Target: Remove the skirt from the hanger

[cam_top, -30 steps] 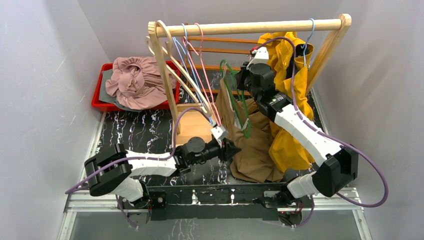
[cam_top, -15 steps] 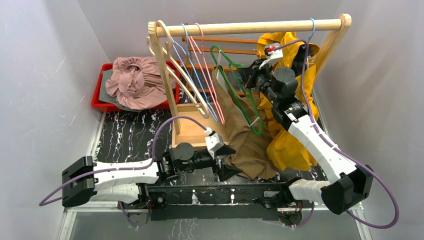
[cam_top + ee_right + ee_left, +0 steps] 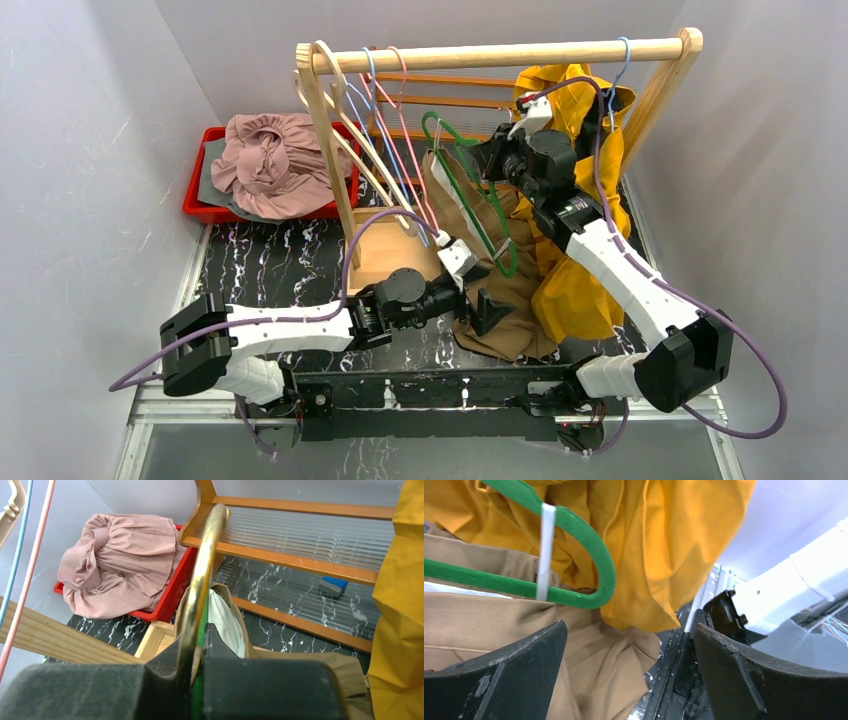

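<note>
L gripper (image 3: 481,290): jaws wide apart, nothing between them, no contact w/ cloth visible. Well above marble tabletop (image 3: 270,270), pointed at the hanging clothes.

Just ahead of L fingers (image 3: 499,680): tan skirt (image 3: 510,335), folds filling lower-left of wrist view. Lower end heaped on tabletop just beyond & beneath fingertips.

Above L fingers: green hanger (image 3: 586,535), curved end + lower bar, white clip (image 3: 545,550) strapped across both. Skirt's top edge right under the bar. Whether clip bites the cloth: can't tell.

Behind hanger, ahead-right of L gripper: yellow garment (image 3: 580,290), draped down, touching skirt.

R gripper (image 3: 197,667): clamped tight on green hanger's metal hook, brass-coloured wire curving up from between the fingers. Held high, under rack rail (image 3: 500,52), hanger apart from rail. Skirt on hanger, hanging down from R gripper toward L gripper. Waist w/ pale lining directly below R fingers.

Left of R gripper: empty hangers (image 3: 385,140) on the rail, wood, blue & pink.

Farther left & beyond R gripper: red bin (image 3: 175,587), pink garment (image 3: 120,565) heaped in it.

Beside L wrist, on bin side: wooden box (image 3: 385,255), part of rack base.
</note>
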{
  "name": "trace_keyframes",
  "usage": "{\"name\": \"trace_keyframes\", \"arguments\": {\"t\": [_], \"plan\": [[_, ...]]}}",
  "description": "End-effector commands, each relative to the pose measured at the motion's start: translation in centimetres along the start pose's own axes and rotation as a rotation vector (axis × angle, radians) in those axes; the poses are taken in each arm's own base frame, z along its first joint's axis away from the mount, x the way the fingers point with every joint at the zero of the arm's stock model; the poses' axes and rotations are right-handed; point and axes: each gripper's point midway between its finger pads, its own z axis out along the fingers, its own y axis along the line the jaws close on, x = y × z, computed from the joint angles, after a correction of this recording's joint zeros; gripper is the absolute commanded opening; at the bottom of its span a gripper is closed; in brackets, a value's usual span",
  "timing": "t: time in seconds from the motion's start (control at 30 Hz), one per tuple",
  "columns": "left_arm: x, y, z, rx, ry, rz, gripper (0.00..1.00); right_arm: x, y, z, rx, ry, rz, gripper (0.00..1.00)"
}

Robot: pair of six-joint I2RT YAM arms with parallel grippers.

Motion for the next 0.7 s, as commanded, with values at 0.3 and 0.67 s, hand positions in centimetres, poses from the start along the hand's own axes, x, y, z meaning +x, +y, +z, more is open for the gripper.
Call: {"name": "trace_keyframes", "arguments": {"t": [0.3, 0.67], "plan": [[-3.4, 1.9, -0.3, 0.04, -0.238, 0.268, 0.95, -2.2, 4.6, -1.4, 0.03, -0.186, -0.264, 0.0], [-3.7, 1.9, 0.0, 0.069, -0.316, 0.317, 0.98, -0.6, 5.3, -0.1, 0.048, -0.167, -0.364, 0.0]]}}
